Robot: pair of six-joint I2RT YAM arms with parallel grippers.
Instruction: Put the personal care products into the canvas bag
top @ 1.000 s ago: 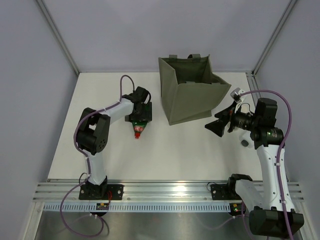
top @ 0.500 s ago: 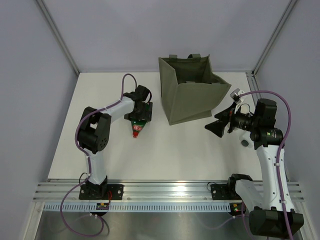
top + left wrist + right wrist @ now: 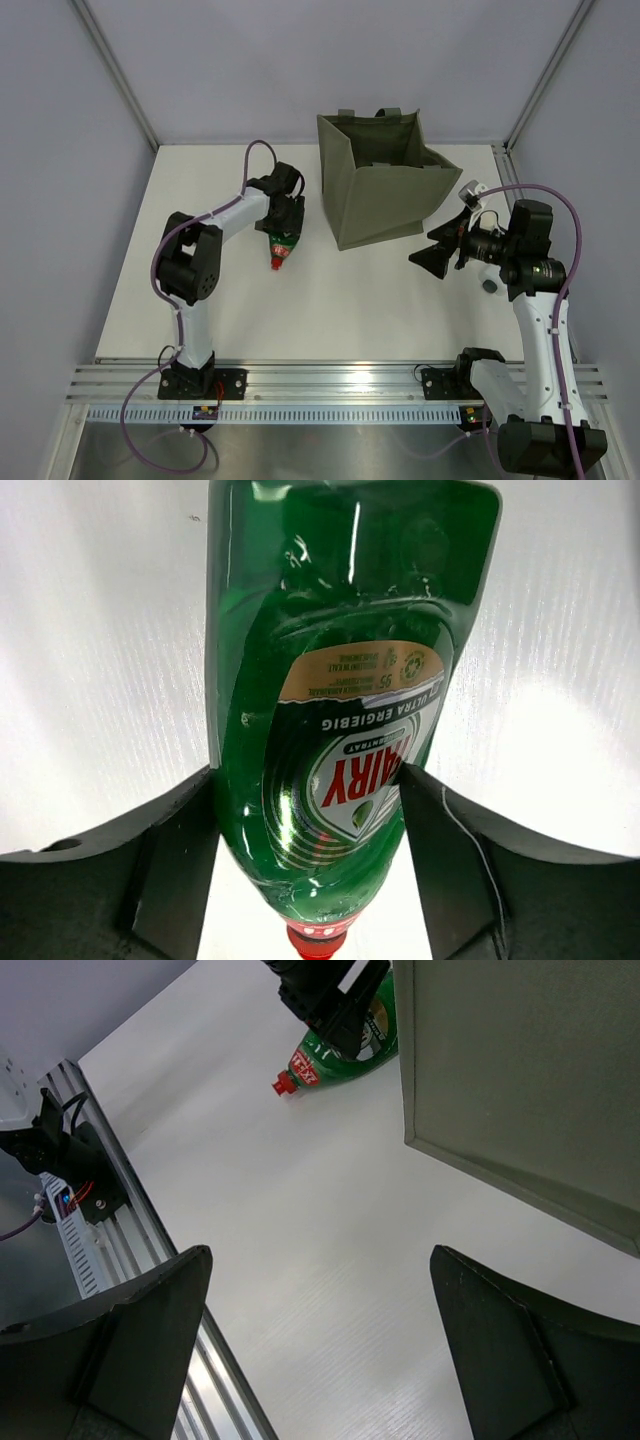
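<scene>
Green plastic is what we see first from above: the green bottle [image 3: 284, 243] is held in the left gripper [image 3: 286, 226], at about 9 o'clock of the canvas bag [image 3: 375, 195], near it but apart. Its red cap [image 3: 277, 265] points to about 6 o'clock. We cannot tell if the bottle touches the table [image 3: 330, 300]. The right gripper [image 3: 440, 250] hangs at about 4 o'clock of the bag, its fingers spread apart with nothing between them.

From the left wrist, the green bottle [image 3: 330, 680] stands between the two black fingers [image 3: 170, 850] of the left gripper [image 3: 310, 810]; both press on its sides, and the red cap [image 3: 318, 942] is at 6 o'clock.

From the right wrist, the right gripper [image 3: 320, 1340] is wide apart over the white table [image 3: 300, 1220]. The green bottle [image 3: 378, 1025] is at 12 o'clock, well apart from these fingers, just beside the canvas bag [image 3: 520, 1070].
</scene>
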